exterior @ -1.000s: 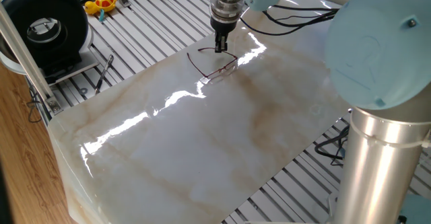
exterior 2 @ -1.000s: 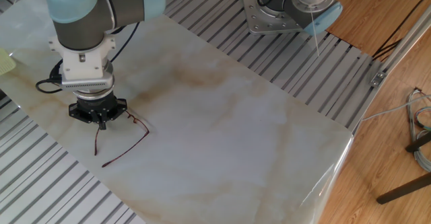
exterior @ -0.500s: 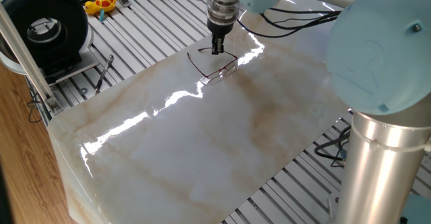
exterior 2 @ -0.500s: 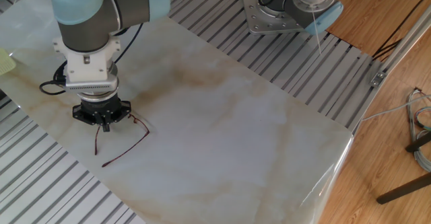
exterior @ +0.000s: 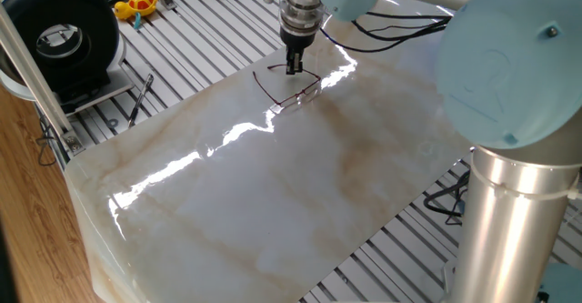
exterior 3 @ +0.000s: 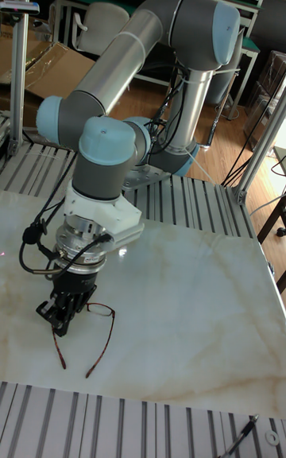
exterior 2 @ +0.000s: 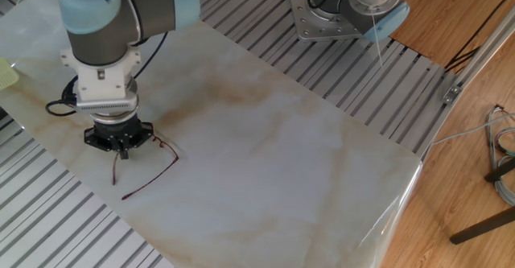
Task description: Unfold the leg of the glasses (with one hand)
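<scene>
Claw (exterior 2: 122, 150) over glasses (exterior 2: 149, 174); no legible writing.

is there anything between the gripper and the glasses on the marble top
Nothing visible. The gripper hangs directly over the glasses at one temple arm, with only bare marble slab around them.

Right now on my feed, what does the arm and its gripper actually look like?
The arm has grey metallic tube links with pale blue joint caps. A white ribbed wrist flange sits above a small black two-finger gripper. A black cable loops beside the wrist.
</scene>
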Controlling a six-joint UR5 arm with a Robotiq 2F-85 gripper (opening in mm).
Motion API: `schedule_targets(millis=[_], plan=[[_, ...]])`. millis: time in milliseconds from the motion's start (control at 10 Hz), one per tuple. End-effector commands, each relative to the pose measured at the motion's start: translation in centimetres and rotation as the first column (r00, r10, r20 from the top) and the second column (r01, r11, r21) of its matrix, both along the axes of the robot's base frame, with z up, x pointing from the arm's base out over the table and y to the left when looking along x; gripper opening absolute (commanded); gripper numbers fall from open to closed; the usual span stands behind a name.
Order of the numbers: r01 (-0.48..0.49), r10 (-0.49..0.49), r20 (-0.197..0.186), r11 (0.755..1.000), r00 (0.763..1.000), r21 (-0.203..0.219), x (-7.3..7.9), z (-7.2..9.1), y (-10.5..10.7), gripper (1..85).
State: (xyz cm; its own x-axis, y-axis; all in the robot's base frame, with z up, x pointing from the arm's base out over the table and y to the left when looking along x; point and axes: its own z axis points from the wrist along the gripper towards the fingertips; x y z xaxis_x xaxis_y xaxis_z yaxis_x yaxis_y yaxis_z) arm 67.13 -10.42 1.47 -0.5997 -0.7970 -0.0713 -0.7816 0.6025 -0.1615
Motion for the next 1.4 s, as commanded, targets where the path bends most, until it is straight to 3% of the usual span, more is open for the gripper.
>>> schedule_targets(millis=[0,600,1000,1300], plan=[[-0.03,0.03,-0.004,1.0,1.0,0.009,-0.5,0.6,-2.5,1.3],[-0.027,0.027,0.005,0.999,1.0,0.022,-0.8,-0.2,-1.8,1.3],[-0.005,0.005,-0.009,1.0,1.0,0.027,-1.3,0.9,-0.2,1.3],[-0.007,0.007,0.007,1.0,1.0,0.013,-0.9,0.7,-0.8,1.3]])
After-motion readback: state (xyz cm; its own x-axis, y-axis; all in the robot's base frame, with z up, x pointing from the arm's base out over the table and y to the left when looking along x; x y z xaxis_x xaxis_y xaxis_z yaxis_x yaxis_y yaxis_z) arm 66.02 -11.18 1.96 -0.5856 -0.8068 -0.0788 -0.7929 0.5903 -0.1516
